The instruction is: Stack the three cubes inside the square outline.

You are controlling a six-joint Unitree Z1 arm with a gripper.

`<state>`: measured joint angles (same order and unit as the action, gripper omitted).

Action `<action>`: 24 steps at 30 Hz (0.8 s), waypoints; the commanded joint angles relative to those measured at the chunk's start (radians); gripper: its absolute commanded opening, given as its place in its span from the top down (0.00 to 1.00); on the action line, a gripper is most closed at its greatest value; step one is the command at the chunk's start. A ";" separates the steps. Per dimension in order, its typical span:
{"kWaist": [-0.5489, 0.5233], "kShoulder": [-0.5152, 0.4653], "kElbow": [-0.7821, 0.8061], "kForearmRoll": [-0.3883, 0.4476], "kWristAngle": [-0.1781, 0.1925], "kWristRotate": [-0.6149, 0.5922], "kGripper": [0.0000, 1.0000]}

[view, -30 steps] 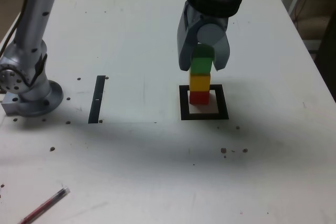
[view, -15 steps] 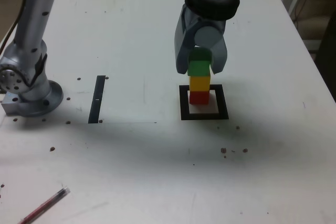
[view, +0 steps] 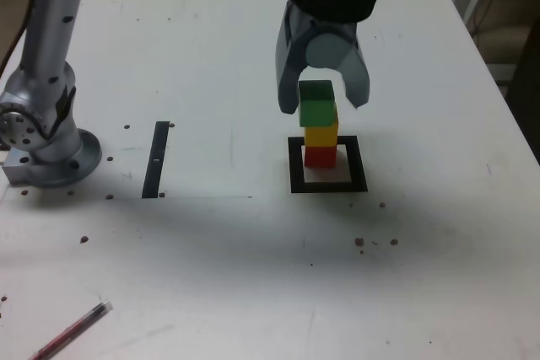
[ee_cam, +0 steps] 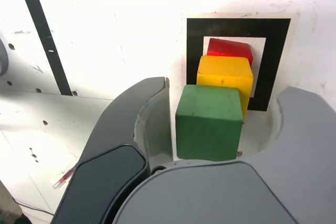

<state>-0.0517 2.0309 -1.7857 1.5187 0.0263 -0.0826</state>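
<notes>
Three cubes stand stacked inside the black square outline (view: pixel 295 170): the red cube (view: pixel 320 157) at the bottom, the yellow cube (view: pixel 321 135) on it, the green cube (view: pixel 318 108) on top. My gripper (view: pixel 325 104) is open and hangs around the green cube, one finger on each side, with gaps showing. In the wrist view the green cube (ee_cam: pixel 210 121), yellow cube (ee_cam: pixel 226 76) and red cube (ee_cam: pixel 229 48) line up within the square outline (ee_cam: pixel 236 24) between the spread fingers of the gripper (ee_cam: pixel 226 88).
A thin black strip (view: pixel 156 158) lies to the exterior view's left of the outline, also in the wrist view as the strip (ee_cam: pixel 44 35). The arm's base (view: pixel 46 153) stands at the far left. A red pen (view: pixel 72 332) lies near the front left edge.
The gripper has risen a little and its fingers have spread wider off the green cube. The green cube has shifted a little to the exterior view's left and front; the lower two cubes have stayed in place.
</notes>
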 commanded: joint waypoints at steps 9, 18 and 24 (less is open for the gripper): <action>-0.007 -0.132 -0.012 0.000 0.004 0.004 0.00; -0.010 -0.339 0.067 0.014 0.015 0.025 0.00; -0.005 -0.483 0.300 -0.022 0.023 0.023 0.01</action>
<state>-0.0579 1.6037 -1.5691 1.5162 0.0451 -0.0567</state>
